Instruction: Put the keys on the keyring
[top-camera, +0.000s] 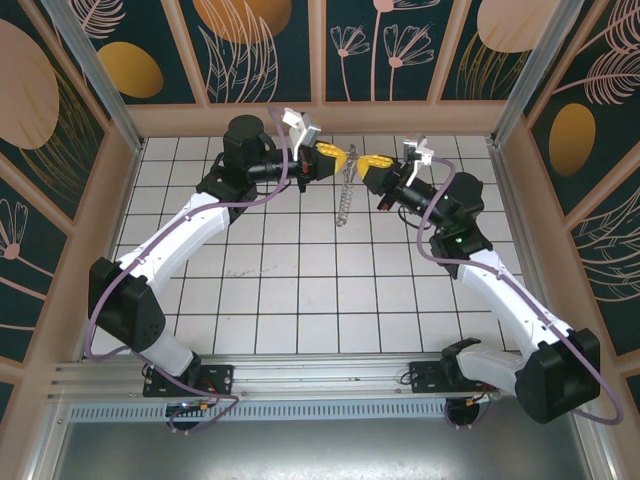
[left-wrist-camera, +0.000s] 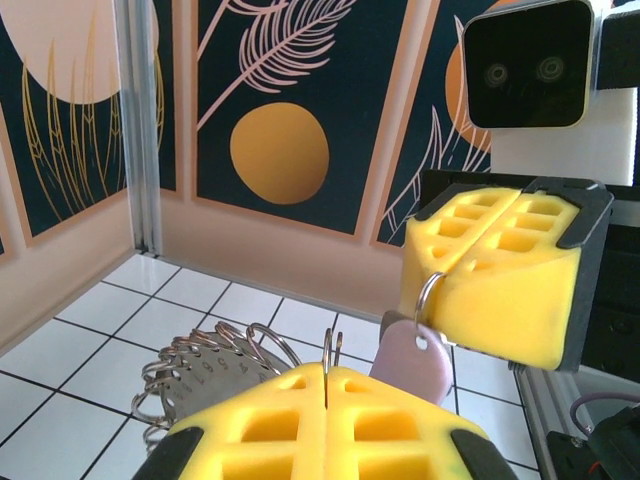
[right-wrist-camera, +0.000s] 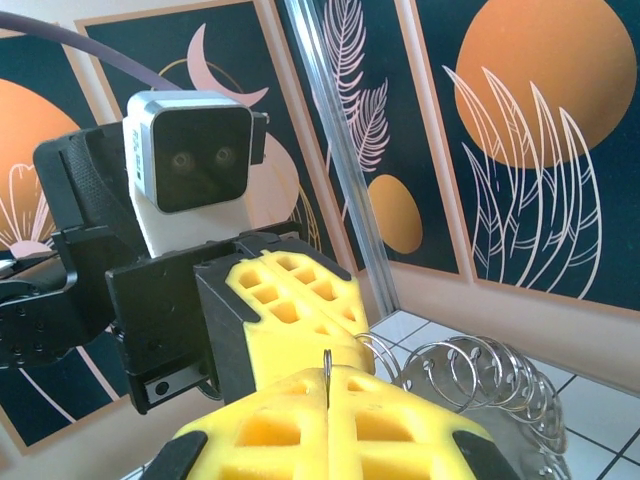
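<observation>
Here the keyring (top-camera: 344, 197) hangs as a thin silvery string of loops over the white tiled floor (top-camera: 300, 270). The left claw (top-camera: 338, 158) is just left of the keyring's top end and the right claw (top-camera: 368, 164) just right of it, so their yellow pads nearly meet there. From above, the keyring is too thin to show where each claw touches it.

In the left wrist view the left claw is clenched. Its pads press together on a thin double wire loop (left-wrist-camera: 331, 348) that stands up from the seam and seems to be part of the keyring. The keyring's bunch of little wire rings (left-wrist-camera: 205, 372) sits just behind the pads and is partly hidden by them. On the other side of the keyring, the right claw is clenched too and grasps a small ring (left-wrist-camera: 427, 298). A flat pale piece (left-wrist-camera: 412, 362) with a hole hangs from this ring. I cannot tell if it is a key, because it is blurred and its lower part is covered.

In the right wrist view a short wire tip (right-wrist-camera: 327, 362) comes out between the right claw's pads, and the rest of the wire is hidden.
</observation>
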